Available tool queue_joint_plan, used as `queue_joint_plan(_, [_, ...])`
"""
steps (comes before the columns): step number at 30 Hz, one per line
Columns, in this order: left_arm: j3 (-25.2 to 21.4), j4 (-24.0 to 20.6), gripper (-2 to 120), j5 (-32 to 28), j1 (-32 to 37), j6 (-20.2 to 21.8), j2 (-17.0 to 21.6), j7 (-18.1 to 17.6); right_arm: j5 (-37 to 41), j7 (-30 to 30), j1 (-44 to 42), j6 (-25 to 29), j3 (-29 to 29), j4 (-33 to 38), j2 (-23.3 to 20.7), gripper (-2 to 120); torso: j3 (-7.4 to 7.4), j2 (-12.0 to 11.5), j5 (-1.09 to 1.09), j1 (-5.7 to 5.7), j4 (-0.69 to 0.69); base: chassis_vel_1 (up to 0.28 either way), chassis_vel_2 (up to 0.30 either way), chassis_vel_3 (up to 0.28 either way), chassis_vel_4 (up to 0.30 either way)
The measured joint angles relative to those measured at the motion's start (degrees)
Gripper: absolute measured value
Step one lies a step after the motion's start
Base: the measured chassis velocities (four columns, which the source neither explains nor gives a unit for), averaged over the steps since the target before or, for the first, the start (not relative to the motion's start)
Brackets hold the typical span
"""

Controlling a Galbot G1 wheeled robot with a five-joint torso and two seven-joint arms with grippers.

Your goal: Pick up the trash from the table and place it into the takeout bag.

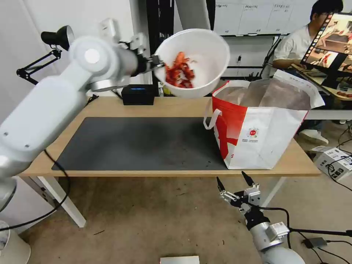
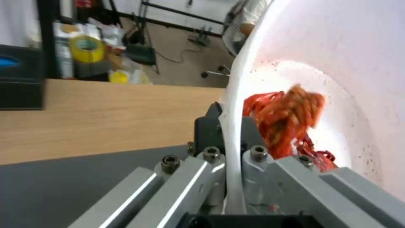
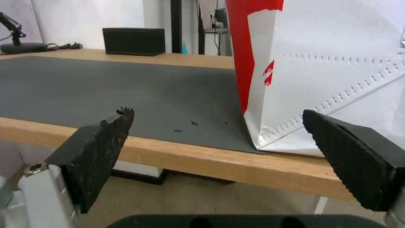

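My left gripper [image 1: 157,63] is shut on the rim of a white round bowl [image 1: 200,51], a piece of the trash, held high over the table's far side. The bowl is tipped on its side, mouth toward me, with red food scraps [image 1: 179,73] sliding inside. In the left wrist view the fingers [image 2: 207,126] pinch the bowl's rim [image 2: 234,126] beside the scraps [image 2: 287,120]. The takeout bag [image 1: 264,135], white and red with a foil lining, stands open on the table [image 1: 110,106] just right of and below the bowl. My right gripper [image 1: 234,181] is held open in front of the table's front edge, near the bag [image 3: 329,63].
A dark grey mat [image 1: 139,143] covers the middle of the tabletop. A black box [image 1: 138,94] sits at the table's far edge. A desk lamp [image 1: 55,40] stands at the back left. Cables and a white box [image 1: 335,161] lie on the floor at the right.
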Motion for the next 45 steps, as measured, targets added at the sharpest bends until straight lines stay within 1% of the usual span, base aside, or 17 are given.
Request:
queue_joint_plan(3, [2.07, 2.81, 0, 0.65, -1.85, -0.10, -4.78, -0.11, 0.00, 0.00, 0.00, 0.00, 0.00, 0.00, 0.00, 100, 0.00, 0.00, 0.00, 0.00, 0.00, 0.000, 0.000, 0.000, 0.000])
queue_joint_plan(4, [2.07, 2.81, 0, 0.65, -1.85, -0.10, -4.78, -0.11, 0.00, 0.00, 0.00, 0.00, 0.00, 0.00, 0.00, 100, 0.00, 0.00, 0.00, 0.00, 0.00, 0.000, 0.000, 0.000, 0.000])
queue_joint_plan(7, [3.56, 6.20, 0, 1.96, -3.30, -0.21, -9.02, -0.11, 0.00, 0.00, 0.00, 0.00, 0.00, 0.00, 0.00, 100, 0.00, 0.00, 0.01, 0.00, -0.01, 0.000, 0.000, 0.000, 0.000])
queue_joint_plan(8, [3.56, 6.20, 0, 1.96, -3.30, -0.21, -9.02, -0.11, 0.00, 0.00, 0.00, 0.00, 0.00, 0.00, 0.00, 100, 0.00, 0.00, 0.01, 0.00, -0.01, 0.000, 0.000, 0.000, 0.000])
queue_joint_plan(11, [5.34, 9.91, 0, 3.85, -4.47, -1.02, -13.69, -0.16, 0.00, 0.00, 0.00, 0.00, 0.00, 0.00, 0.00, 100, 0.00, 0.00, 0.01, -0.01, 0.00, 0.000, 0.000, 0.000, 0.000])
queue_joint_plan(12, [5.34, 9.91, 0, 3.85, -4.47, -1.02, -13.69, -0.16, 0.00, 0.00, 0.00, 0.00, 0.00, 0.00, 0.00, 100, 0.00, 0.00, 0.01, -0.01, 0.00, 0.000, 0.000, 0.000, 0.000])
queue_joint_plan(16, [7.77, 15.25, 0, 8.25, -4.77, -4.44, -20.10, -0.27, 0.00, 0.00, 0.00, 0.00, 0.00, 0.00, 0.00, 100, 0.00, 0.00, 0.01, 0.00, -0.01, 0.000, 0.000, 0.000, 0.000])
queue_joint_plan(17, [7.77, 15.25, 0, 8.25, -4.77, -4.44, -20.10, -0.27, 0.00, 0.00, 0.00, 0.00, 0.00, 0.00, 0.00, 100, 0.00, 0.00, 0.01, 0.00, -0.01, 0.000, 0.000, 0.000, 0.000])
queue_joint_plan(23, [10.10, 20.95, 0, 14.97, -4.59, -9.96, -26.85, -0.29, 0.00, 0.00, 0.00, 0.00, 0.00, 0.00, 0.00, 100, 0.00, 0.00, 0.00, 0.00, -0.01, 0.000, 0.000, 0.000, 0.000])
queue_joint_plan(24, [10.10, 20.95, 0, 14.97, -4.59, -9.96, -26.85, -0.29, 0.00, 0.00, 0.00, 0.00, 0.00, 0.00, 0.00, 100, 0.00, 0.00, 0.00, 0.00, -0.01, 0.000, 0.000, 0.000, 0.000])
queue_joint_plan(26, [11.64, 22.17, 0, 19.28, -4.24, -12.06, -28.78, -0.27, 0.00, 0.00, 0.00, 0.00, 0.00, 0.00, 0.00, 100, 0.00, 0.00, 0.01, -0.01, -0.01, 0.000, 0.000, 0.000, 0.000])
queue_joint_plan(28, [12.26, 22.33, 0, 20.87, -4.01, -12.64, -29.28, -0.21, 0.00, 0.00, 0.00, 0.00, 0.00, 0.00, 0.00, 100, 0.00, 0.00, 0.01, 0.00, -0.01, 0.000, 0.000, 0.000, 0.000])
queue_joint_plan(31, [14.26, 22.70, 0, 27.02, -2.92, -14.35, -30.47, 0.27, 0.00, 0.00, 0.01, 0.00, 0.00, 0.00, 0.00, 100, 0.00, 0.00, 0.00, -0.01, -0.01, 0.000, 0.000, 0.000, 0.000])
queue_joint_plan(32, [14.26, 22.70, 0, 27.02, -2.92, -14.35, -30.47, 0.27, 0.00, 0.00, 0.01, 0.00, 0.00, 0.00, 0.00, 100, 0.00, 0.00, 0.00, -0.01, -0.01, 0.000, 0.000, 0.000, 0.000])
queue_joint_plan(35, [17.06, 22.66, 0, 33.83, -2.15, -15.83, -30.02, 2.15, 0.00, 0.00, 0.00, 0.00, 0.00, 0.00, 0.00, 100, 0.00, 0.00, 0.00, -0.01, 0.00, 0.000, 0.000, 0.000, 0.000])
queue_joint_plan(39, [18.90, 22.28, 0, 37.51, -1.91, -16.19, -29.37, 2.75, 0.00, 0.00, 0.00, 0.00, 0.00, 0.00, 0.00, 100, 0.00, 0.00, -0.01, -0.01, 0.00, 0.000, 0.000, 0.000, 0.000])
queue_joint_plan(45, [20.81, 20.65, 0, 39.24, -1.86, -15.92, -27.73, 4.54, 0.00, 0.00, 0.00, 0.00, 0.00, 0.00, 0.00, 100, 0.00, 0.00, -0.01, -0.01, 0.00, 0.000, 0.000, 0.000, 0.000])
